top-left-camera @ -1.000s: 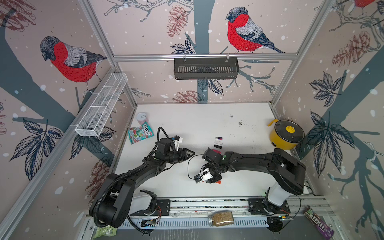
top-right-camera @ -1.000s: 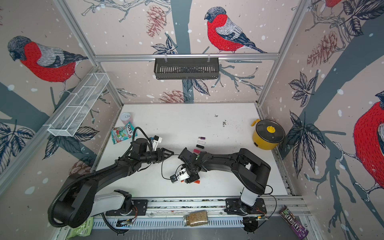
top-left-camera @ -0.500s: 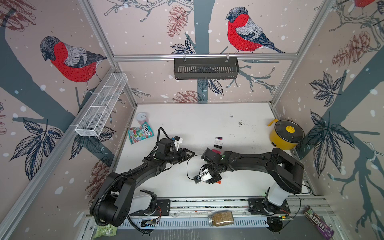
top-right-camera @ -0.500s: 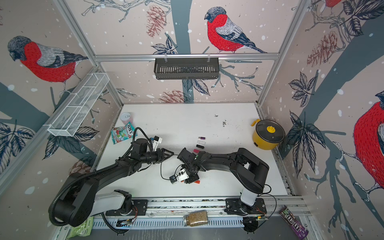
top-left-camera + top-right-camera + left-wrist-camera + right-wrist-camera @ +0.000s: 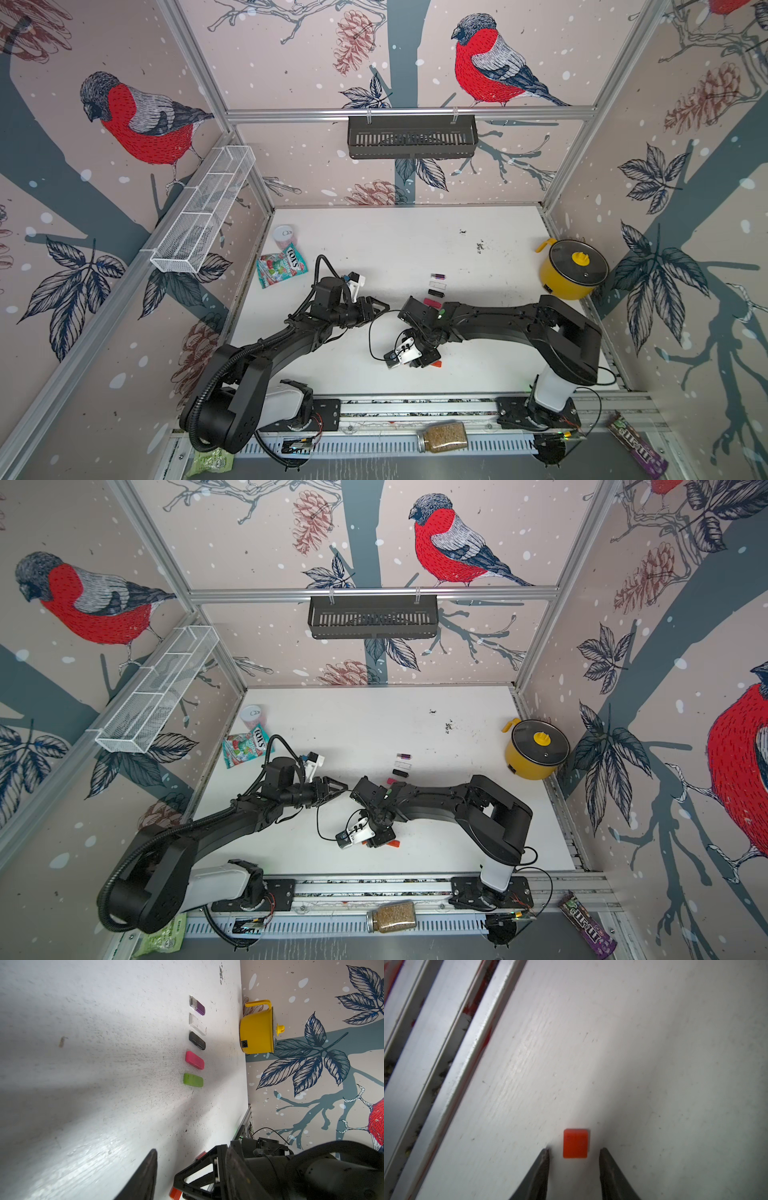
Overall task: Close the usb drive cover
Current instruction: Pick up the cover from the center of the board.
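Right gripper (image 5: 575,1152) narrowed, unclenched, orange usb cover (image 5: 576,1144) lying free between its fingertips (image 5: 544,1159)

Orange piece (image 5: 576,1144): small flat rectangle of solid orange plastic, lying flat on the white tabletop (image 5: 675,1043) near its front rail. It sits between the tips of the right pincer (image 5: 574,1150), with a gap on each side and touching neither. It is the cap, not the drive body. In both top views it shows as an orange sliver (image 5: 435,364) by the front edge. Second orange bit (image 5: 175,1192) is in the left wrist view, mostly hidden. Row of usb drives (image 5: 197,1041), purple with clear cap, white, black, pink, green, all capped, lying flat side by side, well apart mid-tabletop.
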Controlling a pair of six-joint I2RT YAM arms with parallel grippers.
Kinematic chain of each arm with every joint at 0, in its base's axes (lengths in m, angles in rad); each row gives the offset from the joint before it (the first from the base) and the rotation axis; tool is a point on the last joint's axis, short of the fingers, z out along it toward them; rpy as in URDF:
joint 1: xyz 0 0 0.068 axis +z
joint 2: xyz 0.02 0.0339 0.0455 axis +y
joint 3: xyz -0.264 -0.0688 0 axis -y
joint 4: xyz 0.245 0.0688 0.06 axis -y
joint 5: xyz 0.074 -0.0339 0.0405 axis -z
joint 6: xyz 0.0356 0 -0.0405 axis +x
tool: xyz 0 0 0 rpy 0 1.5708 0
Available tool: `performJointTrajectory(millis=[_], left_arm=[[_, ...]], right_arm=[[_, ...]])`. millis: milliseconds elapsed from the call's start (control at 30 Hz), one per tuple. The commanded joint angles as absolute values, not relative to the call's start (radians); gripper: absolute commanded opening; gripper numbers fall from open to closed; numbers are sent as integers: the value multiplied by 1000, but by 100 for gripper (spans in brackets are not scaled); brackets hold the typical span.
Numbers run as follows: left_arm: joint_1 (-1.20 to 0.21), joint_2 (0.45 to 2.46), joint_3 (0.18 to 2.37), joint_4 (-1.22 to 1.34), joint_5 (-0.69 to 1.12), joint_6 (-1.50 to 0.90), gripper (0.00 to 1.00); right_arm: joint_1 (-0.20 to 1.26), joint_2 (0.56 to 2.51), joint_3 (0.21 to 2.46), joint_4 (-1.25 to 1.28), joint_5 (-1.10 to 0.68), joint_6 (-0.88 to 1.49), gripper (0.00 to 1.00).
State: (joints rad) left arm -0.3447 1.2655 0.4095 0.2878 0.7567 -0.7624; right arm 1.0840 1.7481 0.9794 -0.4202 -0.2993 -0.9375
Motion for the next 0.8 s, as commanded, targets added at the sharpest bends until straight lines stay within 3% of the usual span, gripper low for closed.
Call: performJointTrajectory(millis=[0, 767], left_arm=[[-344, 1264, 406, 319, 761, -773, 53], [-344, 1254, 400, 320, 755, -777, 53]], right_arm=[[1086, 1759, 982, -460, -273, -930, 40], [1078, 1817, 1043, -509, -268, -890, 31]])
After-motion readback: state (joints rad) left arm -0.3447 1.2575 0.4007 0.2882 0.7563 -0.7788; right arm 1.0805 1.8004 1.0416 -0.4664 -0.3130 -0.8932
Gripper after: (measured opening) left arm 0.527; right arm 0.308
